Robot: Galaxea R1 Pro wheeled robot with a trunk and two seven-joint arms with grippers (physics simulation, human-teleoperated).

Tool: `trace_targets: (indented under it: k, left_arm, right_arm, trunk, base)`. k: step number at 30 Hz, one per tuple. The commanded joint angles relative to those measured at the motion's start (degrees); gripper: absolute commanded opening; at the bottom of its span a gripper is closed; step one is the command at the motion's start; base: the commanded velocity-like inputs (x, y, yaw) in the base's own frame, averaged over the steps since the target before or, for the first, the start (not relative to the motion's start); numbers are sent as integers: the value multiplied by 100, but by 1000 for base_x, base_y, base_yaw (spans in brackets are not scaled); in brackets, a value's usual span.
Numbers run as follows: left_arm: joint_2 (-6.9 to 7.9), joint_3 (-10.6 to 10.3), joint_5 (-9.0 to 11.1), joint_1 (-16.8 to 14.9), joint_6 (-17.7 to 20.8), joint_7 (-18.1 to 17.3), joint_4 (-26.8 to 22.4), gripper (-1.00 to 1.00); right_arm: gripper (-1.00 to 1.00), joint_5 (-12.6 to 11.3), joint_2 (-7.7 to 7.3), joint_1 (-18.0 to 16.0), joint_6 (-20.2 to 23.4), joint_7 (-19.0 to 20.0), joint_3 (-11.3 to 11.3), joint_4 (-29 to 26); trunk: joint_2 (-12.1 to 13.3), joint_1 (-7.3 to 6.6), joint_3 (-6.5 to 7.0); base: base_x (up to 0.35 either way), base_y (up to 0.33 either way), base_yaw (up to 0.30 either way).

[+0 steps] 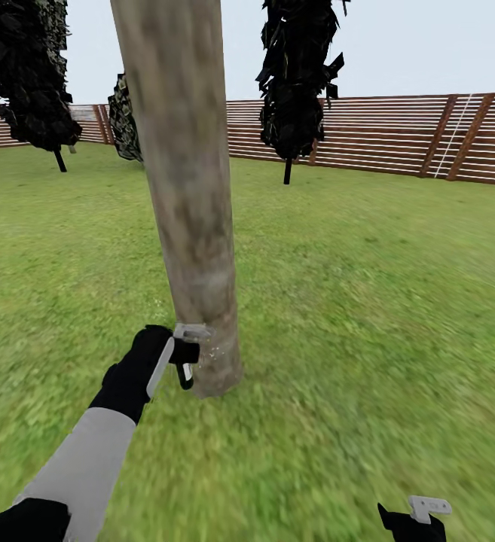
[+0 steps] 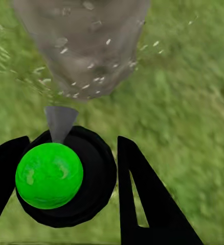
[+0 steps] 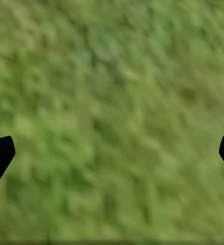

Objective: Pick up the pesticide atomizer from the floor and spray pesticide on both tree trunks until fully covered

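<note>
The black pesticide atomizer with the pale nozzle (image 1: 187, 354) is pinched by the left gripper (image 1: 178, 355) beside the mottled grey-brown trunk's (image 1: 194, 226) base. The right gripper (image 3: 112, 153) is spread over the grass. Coverage higher up could be missed if the nozzle is kept low.

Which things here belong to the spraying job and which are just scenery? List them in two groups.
Job:
- pesticide atomizer, gripped in the left gripper
- tree trunk right in front of its nozzle, droplets flying at its base

Just there:
- grass floor
- dark thin-stemmed trees
- slatted wooden fence
- right gripper, open over bare grass
</note>
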Motion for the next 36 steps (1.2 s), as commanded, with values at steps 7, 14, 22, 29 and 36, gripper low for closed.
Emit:
trace_targets:
  k: [7,14,22,29,36]
  left_arm:
    - [154,-31,122,-41,15,1,-2,-100]
    - [121,-28,90,-198,27,8,-9,-100]
    - [-72,-19,108,-374,62,11,-51,-100]
    - [125,12,99,-503,67,17,-61,-100]
    - [435,62,137,-590,73,17,-84,-100]
  right_arm:
    - [100,0,0,0,0,2,0,0]
    - [100,0,0,0,0,2,0,0]
    - [100,0,0,0,0,1,0,0]
    - [100,0,0,0,0,3,0,-8]
    - [100,0,0,0,0,1,0,0]
  trunk:
    - [0,0,0]
    - [0,0,0]
    - [0,0,0]
    - [0,0,0]
    - [0,0,0]
  base:
    - [0,0,0]
    - [0,0,0]
    - [0,0,0]
    - [0,0,0]
    - [0,0,0]
